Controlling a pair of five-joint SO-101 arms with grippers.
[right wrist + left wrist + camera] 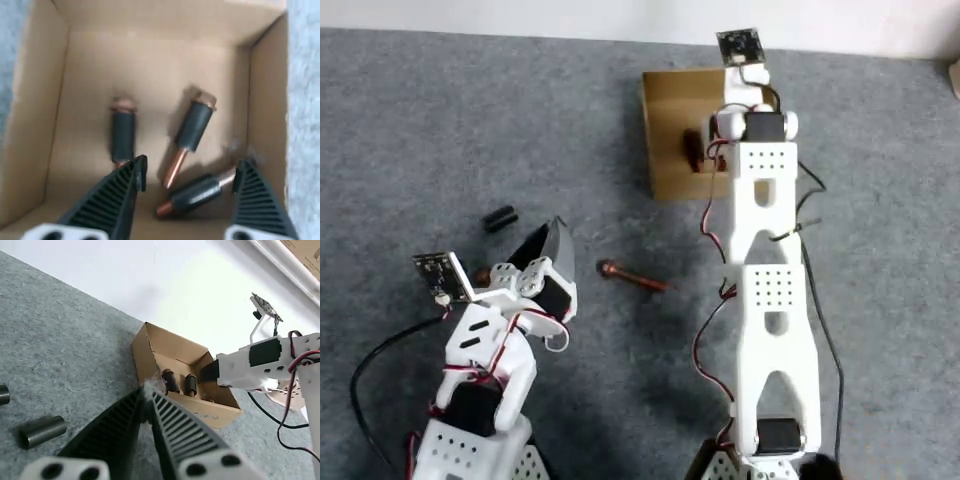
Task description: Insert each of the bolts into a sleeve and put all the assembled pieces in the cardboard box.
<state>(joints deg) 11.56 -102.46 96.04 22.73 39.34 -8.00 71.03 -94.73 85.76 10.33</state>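
Sleeved bolts (193, 127) beneath right end effector (192, 166)

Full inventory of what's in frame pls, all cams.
Brown cardboard box: 1, brown, far side of the table, below the right arm's jaws.
Copper bolts inside black sleeves: 3, copper and black, lying on the box floor.
Loose copper bolts: 2, copper, on the carpet; one between the arms, one partly hidden by the left arm.
Loose dark cylindrical sleeves: 2, dark grey, on the carpet near the left arm; one cut by the frame edge.
Grey carpet-like table cover: 1, grey, under everything.
Left arm: 1, white, near side, jaws shut.
Right arm: 1, white, stretched to the box, jaws open above it.
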